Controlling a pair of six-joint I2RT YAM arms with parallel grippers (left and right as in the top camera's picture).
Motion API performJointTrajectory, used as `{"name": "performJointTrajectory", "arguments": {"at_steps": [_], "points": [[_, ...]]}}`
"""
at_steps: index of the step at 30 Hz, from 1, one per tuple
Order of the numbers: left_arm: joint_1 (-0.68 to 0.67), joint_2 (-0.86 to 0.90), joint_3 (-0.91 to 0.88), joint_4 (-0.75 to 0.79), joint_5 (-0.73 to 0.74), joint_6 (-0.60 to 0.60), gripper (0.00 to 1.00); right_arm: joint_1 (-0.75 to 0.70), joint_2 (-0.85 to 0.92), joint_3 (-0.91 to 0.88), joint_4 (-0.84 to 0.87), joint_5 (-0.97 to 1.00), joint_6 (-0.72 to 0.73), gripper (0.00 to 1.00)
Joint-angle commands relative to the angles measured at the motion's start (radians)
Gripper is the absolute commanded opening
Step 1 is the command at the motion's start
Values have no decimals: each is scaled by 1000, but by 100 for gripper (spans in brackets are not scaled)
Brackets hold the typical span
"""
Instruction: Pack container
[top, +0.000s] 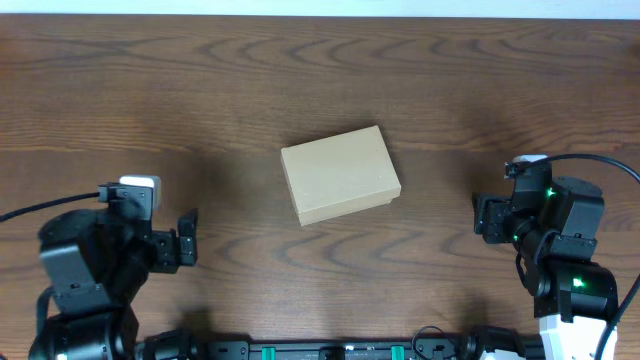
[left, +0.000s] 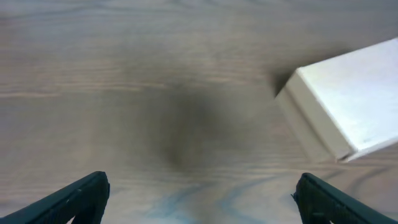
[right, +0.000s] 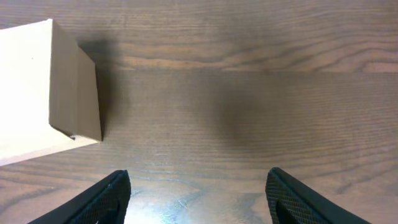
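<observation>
Container lies shut, slightly skewed, at the middle of the wooden table, well apart from both arms. Plain cardboard, it is probably light, fairly stiff yet crushable, so a gentle hold across its short width seems best. Left gripper and right gripper both stand spread and empty, one on each side; nothing shows between them and it
</observation>
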Motion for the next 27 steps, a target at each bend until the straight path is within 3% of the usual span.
{"name": "performJointTrajectory", "arguments": {"at_steps": [1, 8, 11, 15, 24, 27], "points": [[-82, -6, -5, 10, -236, -80, 95, -7, -7, -6, 3, -8, 26, 70], [-277, -4, -24, 11, -373, -182, 95, -7, -7, -17, 5, 1, 26, 69], [-327, -4, -58, 25, -405, -187, 95, -7, -7, -39, 4, 4, 33, 62], [-370, -4, -67, 75, -424, -186, 95, -7, -7, -49, 23, 5, 67, 61], [-373, -4, -67, 164, -399, -2, 95, -7, -10, -49, 85, 37, 16, 63], [-373, -4, -68, 196, -394, 9, 95, -7, -10, -49, 93, 18, 7, 62]]}}
